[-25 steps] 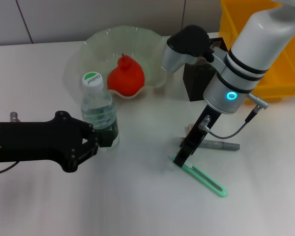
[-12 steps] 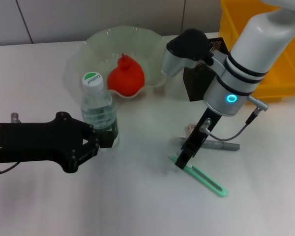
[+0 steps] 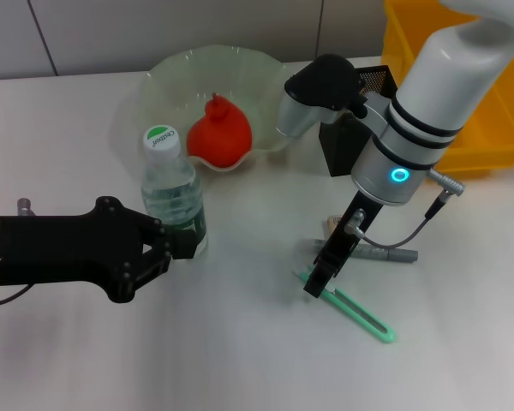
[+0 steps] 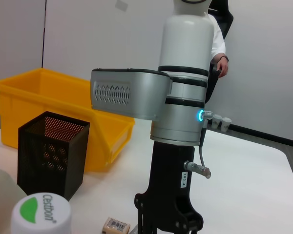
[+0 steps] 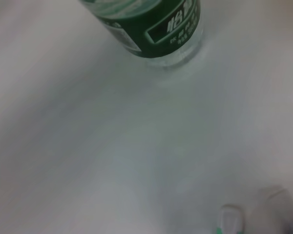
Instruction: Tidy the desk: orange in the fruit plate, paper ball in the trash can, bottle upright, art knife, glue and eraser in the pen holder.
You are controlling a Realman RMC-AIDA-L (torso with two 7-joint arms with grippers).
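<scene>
white desk carries the upright bottle, beside the shut left gripper, while the right gripper, part open, sits on the green art knife.

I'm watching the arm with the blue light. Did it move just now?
Yes, a little. The right gripper came down slightly and rests at the far end of the green knife.

Bottle upright, orange in plate, green knife flat.
</scene>
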